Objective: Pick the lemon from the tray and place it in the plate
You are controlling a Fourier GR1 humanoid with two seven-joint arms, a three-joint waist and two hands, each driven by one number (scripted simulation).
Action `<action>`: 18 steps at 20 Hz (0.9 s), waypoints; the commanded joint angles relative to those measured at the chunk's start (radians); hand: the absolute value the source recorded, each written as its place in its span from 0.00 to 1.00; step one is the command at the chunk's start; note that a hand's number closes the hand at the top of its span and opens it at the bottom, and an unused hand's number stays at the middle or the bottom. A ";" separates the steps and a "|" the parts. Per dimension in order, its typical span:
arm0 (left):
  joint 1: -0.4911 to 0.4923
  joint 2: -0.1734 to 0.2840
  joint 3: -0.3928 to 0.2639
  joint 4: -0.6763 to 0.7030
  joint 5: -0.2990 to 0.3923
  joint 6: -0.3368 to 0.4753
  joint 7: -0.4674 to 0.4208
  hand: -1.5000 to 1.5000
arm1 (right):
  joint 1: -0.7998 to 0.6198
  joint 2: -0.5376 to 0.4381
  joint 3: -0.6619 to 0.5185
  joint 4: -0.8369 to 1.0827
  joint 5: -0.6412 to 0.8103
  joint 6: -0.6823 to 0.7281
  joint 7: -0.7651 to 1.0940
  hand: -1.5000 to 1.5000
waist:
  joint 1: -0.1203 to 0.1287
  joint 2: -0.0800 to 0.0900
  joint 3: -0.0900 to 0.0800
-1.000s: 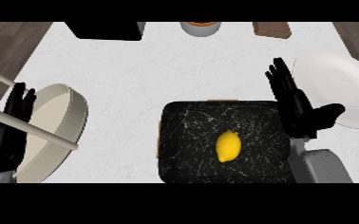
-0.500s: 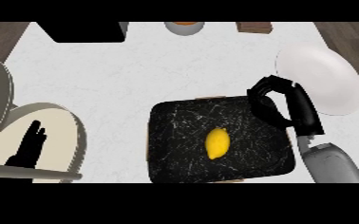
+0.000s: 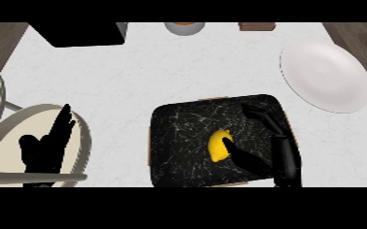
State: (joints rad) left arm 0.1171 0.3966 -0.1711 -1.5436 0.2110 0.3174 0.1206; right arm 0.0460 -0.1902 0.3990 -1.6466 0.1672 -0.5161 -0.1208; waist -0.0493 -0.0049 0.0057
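A yellow lemon [image 3: 219, 144] lies near the middle of the black marbled tray [image 3: 179, 136]. My right hand [image 3: 276, 148] hovers over the tray's right part, its thumb touching the lemon's lower right side and its fingers curved above the tray, apart from the fruit. A white plate [image 3: 326, 75] rests on the counter up and to the right of the tray. My left hand [image 3: 46, 148] stays open at the lower left, fingers up, over a pale round dish.
A pale round dish [image 3: 79, 131] sits at the lower left edge. Along the far edge stand a black box [image 3: 82, 33], a grey bowl [image 3: 185, 27] and a small brown block [image 3: 257, 26]. White counter lies between tray and plate.
The view has shifted, so everything sits further left. My right hand has come down from the tray's upper right corner to the lemon, thumb now against it.
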 commanded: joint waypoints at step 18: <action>-0.132 -0.077 -0.042 0.074 -0.071 -0.004 0.063 0.50 | -0.213 -0.223 0.192 -0.213 0.362 0.610 0.920 0.00 | 0.049 0.007 -0.008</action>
State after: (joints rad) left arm 0.0454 0.3664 -0.1872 -1.5091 0.1539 0.3141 0.1946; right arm -0.1069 -0.4294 0.5690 -1.8417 0.5665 -0.0640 0.6415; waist 0.0034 -0.0051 0.0021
